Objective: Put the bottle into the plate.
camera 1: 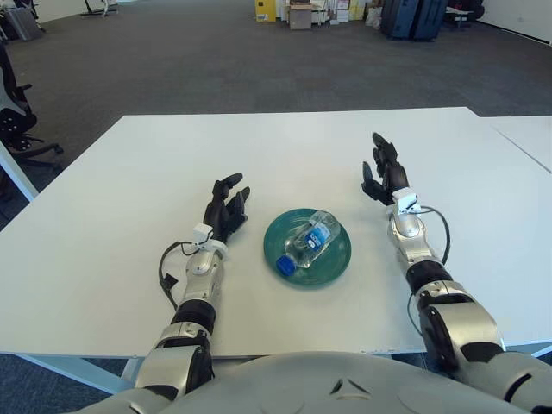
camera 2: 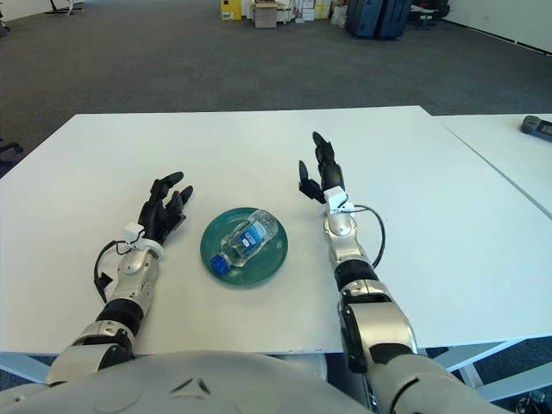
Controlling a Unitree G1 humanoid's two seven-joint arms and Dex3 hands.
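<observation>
A small clear bottle (camera 1: 308, 241) with a blue label and blue cap lies on its side in the round green plate (camera 1: 336, 260), cap toward me. My right hand (camera 1: 381, 177) is to the right of the plate, apart from it, its fingers spread and holding nothing. My left hand (camera 1: 227, 207) shows to the left of the plate, fingers relaxed and empty.
The plate stands on a white table (camera 1: 285, 155). A second white table (camera 2: 509, 155) adjoins on the right with a dark object (camera 2: 536, 126) on it. Grey carpet and stored boxes (camera 1: 302, 13) lie beyond.
</observation>
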